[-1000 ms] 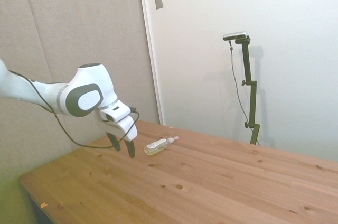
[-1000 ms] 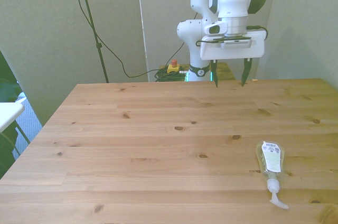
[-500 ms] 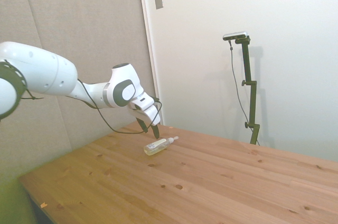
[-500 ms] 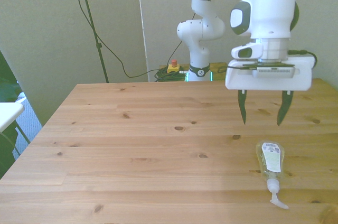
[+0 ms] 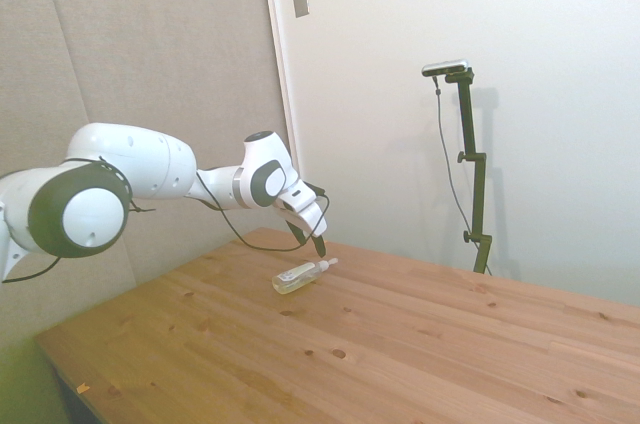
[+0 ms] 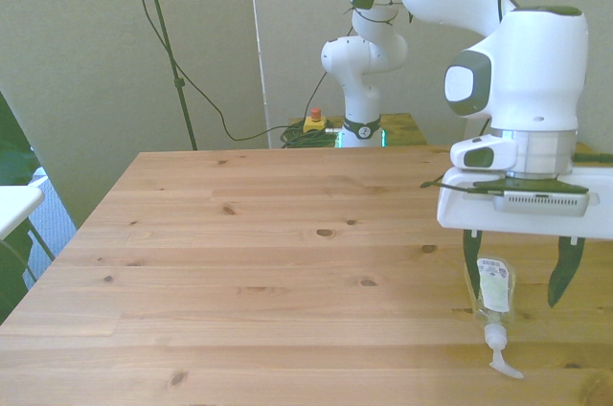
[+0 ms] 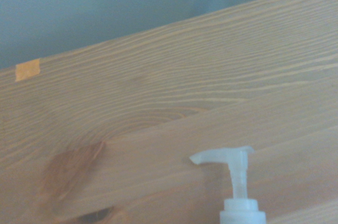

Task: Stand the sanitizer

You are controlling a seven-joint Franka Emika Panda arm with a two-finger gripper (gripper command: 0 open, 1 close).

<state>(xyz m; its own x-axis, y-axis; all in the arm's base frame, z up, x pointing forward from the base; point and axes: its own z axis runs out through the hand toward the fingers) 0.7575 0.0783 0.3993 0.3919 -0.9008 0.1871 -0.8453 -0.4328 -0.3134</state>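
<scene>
In the side view the white arm (image 5: 150, 169) stretches out nearly level from the picture's left, its wrist bent so that the pincer (image 5: 318, 244) points down at the tabletop (image 5: 400, 344). The sanitizer (image 5: 300, 276) lies on its side near the tabletop's far edge, just below the pincer's dark tips, with its pump end toward the wall.

In the front view the pincer (image 6: 517, 277) hangs down at a slant near the tabletop's corner at the front view's right, close to the near edge. Its two fingers (image 6: 565, 272) are spread wide, one on either side of the sanitizer's (image 6: 492, 296) labelled body, not touching it. The bottle lies flat, its white pump top toward the near edge.

In the wrist view the sanitizer's white pump top (image 7: 235, 182) shows against the wood grain, with a small orange tape square (image 7: 27, 69) near the tabletop's edge.
</scene>
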